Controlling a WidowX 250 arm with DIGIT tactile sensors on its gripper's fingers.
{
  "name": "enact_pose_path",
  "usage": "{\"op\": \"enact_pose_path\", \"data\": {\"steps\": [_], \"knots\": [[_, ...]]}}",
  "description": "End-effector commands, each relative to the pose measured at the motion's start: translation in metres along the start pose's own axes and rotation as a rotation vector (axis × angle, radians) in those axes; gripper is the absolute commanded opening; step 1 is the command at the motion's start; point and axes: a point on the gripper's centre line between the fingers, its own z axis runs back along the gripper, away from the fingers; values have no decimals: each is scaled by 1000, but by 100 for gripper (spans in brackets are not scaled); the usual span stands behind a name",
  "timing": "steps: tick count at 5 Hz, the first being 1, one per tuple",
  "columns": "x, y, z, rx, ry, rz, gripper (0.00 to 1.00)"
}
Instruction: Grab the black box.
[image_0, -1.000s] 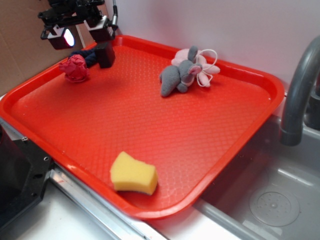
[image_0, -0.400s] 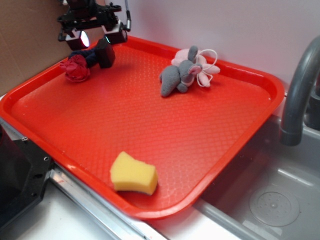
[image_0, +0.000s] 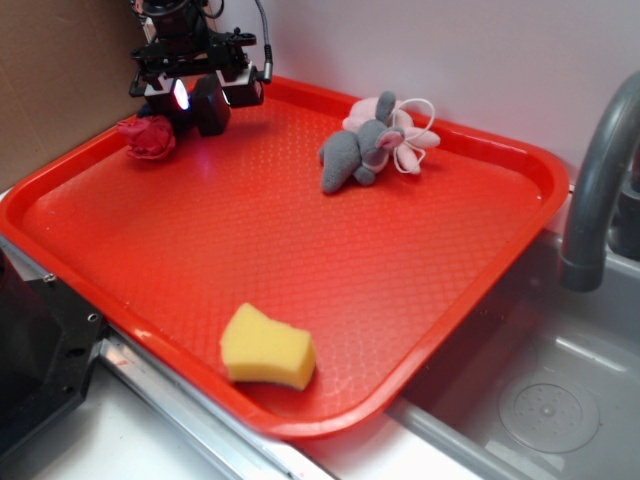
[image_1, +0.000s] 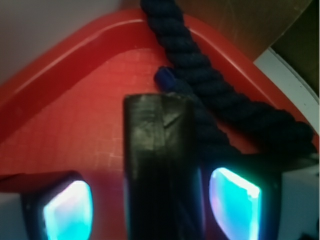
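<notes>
The black box (image_0: 211, 106) stands in the far left corner of the red tray (image_0: 300, 260), next to the dark blue rope (image_1: 215, 90) with its red knot (image_0: 148, 138). My gripper (image_0: 205, 95) is down over the box, open. In the wrist view the box (image_1: 162, 165) rises between the two glowing pads. The right pad (image_1: 234, 202) sits close to it, while a strip of tray shows between the box and the left pad (image_1: 67, 210). The gripper (image_1: 150, 210) straddles the box without clamping it.
A grey and pink plush mouse (image_0: 372, 145) lies at the tray's far side, and a yellow sponge (image_0: 266, 348) near its front edge. Brown cardboard (image_0: 50, 80) stands behind the left corner. A grey faucet (image_0: 600, 190) and a sink (image_0: 550, 400) are on the right.
The gripper has moved right and down, from above the red knot to around the black box. The box looks slightly turned from a second ago.
</notes>
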Motion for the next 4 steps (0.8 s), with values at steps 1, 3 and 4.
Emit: {"op": "enact_pose_path", "data": {"steps": [1, 3, 4], "knots": [[12, 9, 0, 18, -46, 3, 95], [-6, 10, -16, 69, 1, -23, 0], [-28, 4, 4, 92, -23, -95, 0]]}}
